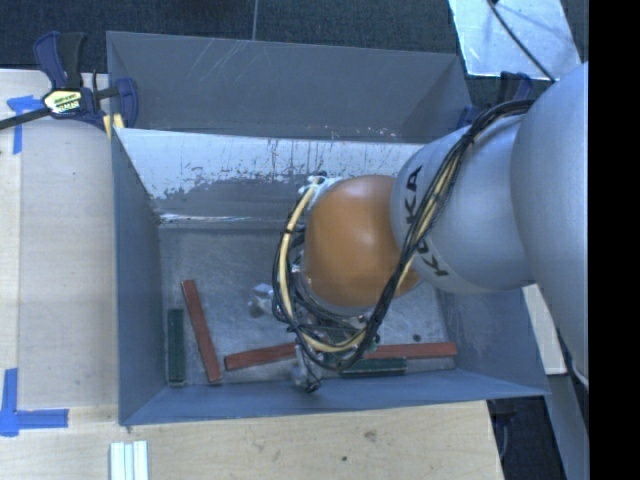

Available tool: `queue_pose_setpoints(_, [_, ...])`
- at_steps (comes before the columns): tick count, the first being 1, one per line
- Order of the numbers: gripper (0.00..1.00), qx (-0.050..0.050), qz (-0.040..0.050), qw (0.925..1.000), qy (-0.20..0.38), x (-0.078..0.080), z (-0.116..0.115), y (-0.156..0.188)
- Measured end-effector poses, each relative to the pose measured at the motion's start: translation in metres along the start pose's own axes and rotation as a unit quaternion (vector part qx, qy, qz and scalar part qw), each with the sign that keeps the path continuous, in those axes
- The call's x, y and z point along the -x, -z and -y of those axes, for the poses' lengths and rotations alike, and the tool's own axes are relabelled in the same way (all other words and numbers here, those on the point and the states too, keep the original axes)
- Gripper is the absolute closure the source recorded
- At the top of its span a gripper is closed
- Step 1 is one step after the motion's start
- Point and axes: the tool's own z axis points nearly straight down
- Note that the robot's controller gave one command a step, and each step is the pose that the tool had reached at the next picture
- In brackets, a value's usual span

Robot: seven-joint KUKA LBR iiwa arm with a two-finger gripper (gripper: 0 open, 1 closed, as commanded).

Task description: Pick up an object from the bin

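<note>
Gripper (306,376), grip state can't tell, sits lower centre at rt end of flat red-brown strip (258,359), whose long axis runs approx left-right.

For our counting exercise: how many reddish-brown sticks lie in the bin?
3 reddish-brown sticks: one slanted at the left, one low in the middle, one low at the right. The arm may hide more.

This looks like a robotics lab or test cell: a big silver industrial arm (480,218) with maker's lettering, an orange cover (345,238) and bundled cables (288,268) reaches from the frame's right into a scratched grey metal bin (135,268), with dark floor (330,3) along the top.
</note>
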Motion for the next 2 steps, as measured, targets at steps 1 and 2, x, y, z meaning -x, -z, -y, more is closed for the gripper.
queue_pose_setpoints(1, [0.00, 0.001, 0.0003, 1.0000, -0.001, 0.0334, -0.0299, -0.0295])
queue_pose_setpoints(2, [1.00, 0.000, 0.0010, 1.0000, -0.003, 0.0331, -0.0283, -0.0277])
